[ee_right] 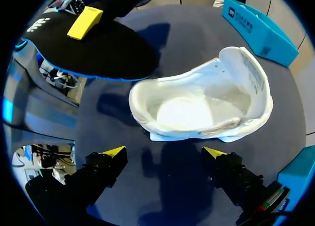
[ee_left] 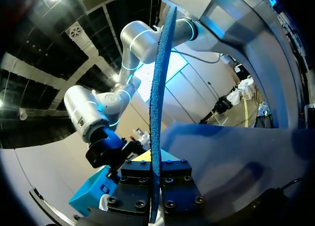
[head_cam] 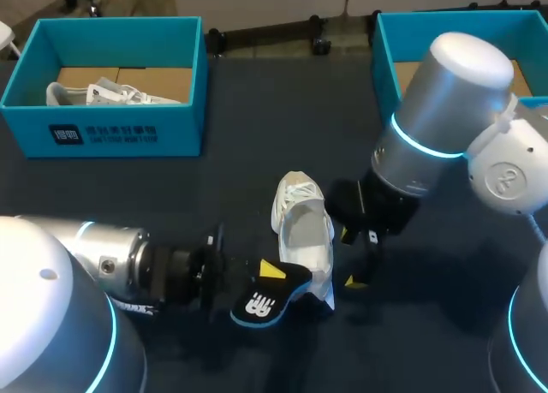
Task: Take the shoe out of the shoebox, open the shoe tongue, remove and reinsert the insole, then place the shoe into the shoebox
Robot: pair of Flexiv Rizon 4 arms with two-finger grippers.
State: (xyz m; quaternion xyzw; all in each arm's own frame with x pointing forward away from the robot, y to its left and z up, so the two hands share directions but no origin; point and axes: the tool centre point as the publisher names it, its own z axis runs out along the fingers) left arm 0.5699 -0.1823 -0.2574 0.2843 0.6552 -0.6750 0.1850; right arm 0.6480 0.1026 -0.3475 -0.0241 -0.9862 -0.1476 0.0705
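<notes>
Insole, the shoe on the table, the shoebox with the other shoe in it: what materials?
Insole: likely foam, thin and bowed; matte black face, blue fabric-like textured side in the left wrist view.
Shoe: white soft textile or synthetic; its upper flops open.
Shoebox: cardboard by the look, matte teal walls, bare brown floor.

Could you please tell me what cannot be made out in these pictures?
Right box contents: head view, hidden by right arm.
Shoe end nearest left arm: head view, covered by insole.
Insole's faces: left wrist view, seen edge-on.
</notes>
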